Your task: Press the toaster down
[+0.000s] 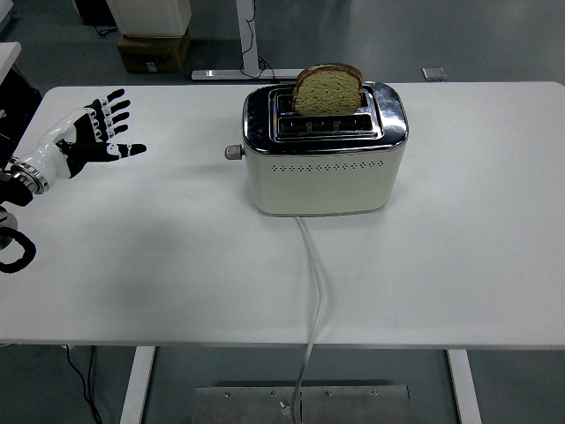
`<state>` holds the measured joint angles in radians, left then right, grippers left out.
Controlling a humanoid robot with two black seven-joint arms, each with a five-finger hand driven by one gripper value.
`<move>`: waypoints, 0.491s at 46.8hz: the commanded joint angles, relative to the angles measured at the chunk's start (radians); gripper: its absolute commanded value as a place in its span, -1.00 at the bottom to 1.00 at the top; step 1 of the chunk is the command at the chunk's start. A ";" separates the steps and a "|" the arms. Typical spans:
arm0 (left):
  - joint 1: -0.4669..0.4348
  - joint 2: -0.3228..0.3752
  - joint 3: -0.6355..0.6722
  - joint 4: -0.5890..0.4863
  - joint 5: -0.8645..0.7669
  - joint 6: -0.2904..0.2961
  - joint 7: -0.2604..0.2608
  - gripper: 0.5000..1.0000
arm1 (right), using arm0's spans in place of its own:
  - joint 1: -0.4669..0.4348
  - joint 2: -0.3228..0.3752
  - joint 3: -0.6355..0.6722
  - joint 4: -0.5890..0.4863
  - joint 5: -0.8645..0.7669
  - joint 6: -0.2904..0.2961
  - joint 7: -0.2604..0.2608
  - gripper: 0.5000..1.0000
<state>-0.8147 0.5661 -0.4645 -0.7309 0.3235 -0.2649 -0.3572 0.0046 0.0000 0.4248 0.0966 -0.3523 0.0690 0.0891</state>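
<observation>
- The left hand [84, 141] hovers at the tabletop [159, 265] left edge, fingers [110, 102] spread and holding nothing.
- To its right, well apart, the lever [233, 152] juts from the toaster's [325, 168] left end.
- Bread [327, 88] stands in the slot near the far edge.

The white bench [159, 265] carries a cream toaster [325, 172] toward twelve o'clock; its cord [316, 283] trails toward six.
</observation>
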 commanded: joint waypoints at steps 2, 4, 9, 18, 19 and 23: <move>0.000 -0.003 0.000 0.001 -0.096 0.003 0.000 1.00 | 0.000 0.000 0.000 0.000 0.001 0.000 0.000 0.99; 0.002 -0.005 0.000 0.001 -0.133 0.003 0.000 1.00 | 0.000 0.000 0.000 0.000 -0.001 0.000 0.000 1.00; 0.003 -0.008 0.000 0.001 -0.218 0.004 0.000 1.00 | 0.000 0.000 0.000 0.000 0.001 0.000 0.000 0.99; 0.003 -0.023 -0.003 0.047 -0.331 0.004 0.000 1.00 | 0.000 0.000 -0.001 0.000 0.001 0.000 0.000 1.00; 0.003 -0.023 -0.005 0.053 -0.334 0.003 -0.002 1.00 | 0.000 0.000 0.000 0.000 0.001 0.000 0.000 0.99; 0.005 -0.029 -0.016 0.065 -0.336 0.003 -0.002 1.00 | 0.000 0.000 0.000 0.000 0.001 0.000 0.000 0.99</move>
<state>-0.8114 0.5420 -0.4733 -0.6750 -0.0099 -0.2611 -0.3584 0.0047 0.0000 0.4245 0.0966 -0.3516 0.0690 0.0890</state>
